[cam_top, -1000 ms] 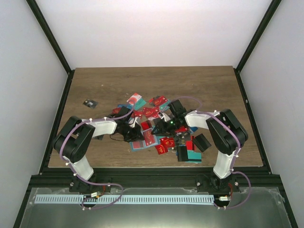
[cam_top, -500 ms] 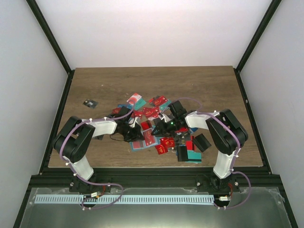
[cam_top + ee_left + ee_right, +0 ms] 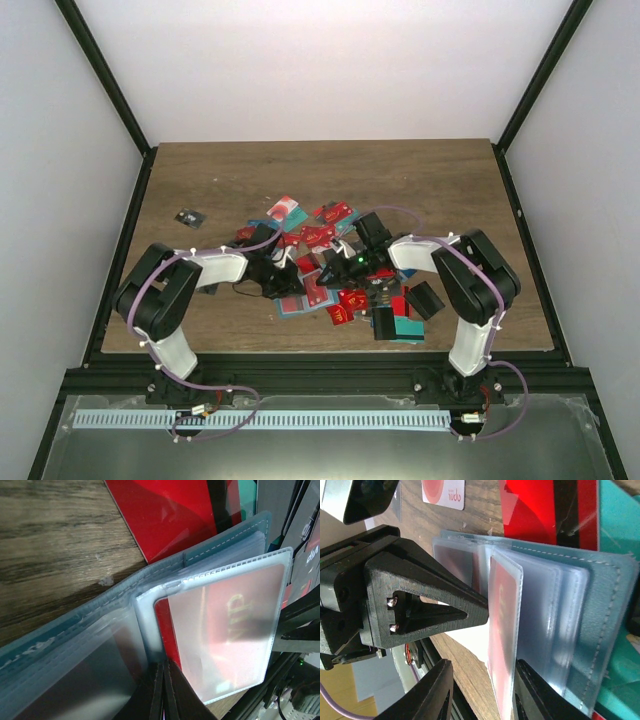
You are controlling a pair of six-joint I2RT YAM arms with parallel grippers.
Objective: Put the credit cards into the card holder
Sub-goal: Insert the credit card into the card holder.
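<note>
The card holder [image 3: 75,625] is a teal-blue wallet lying open on the wood, its clear sleeves fanned out. It also shows in the right wrist view [image 3: 605,610] and between both grippers in the top view [image 3: 303,292]. A red card [image 3: 225,620] sits inside one raised sleeve and is seen edge-on in the right wrist view [image 3: 501,615]. My left gripper [image 3: 164,685] is shut, pinching a sleeve at the holder's fold [image 3: 283,280]. My right gripper [image 3: 482,667] is open, its fingers on either side of the carded sleeve's free edge [image 3: 330,270].
A pile of red, teal and white credit cards [image 3: 320,238] spreads over the table's middle. Loose red cards [image 3: 170,510] lie under the holder. Flat black cards lie at the right, and a small black item [image 3: 189,217] lies far left.
My right gripper has edged slightly left toward the holder. The left arm and the holder have stayed put.
</note>
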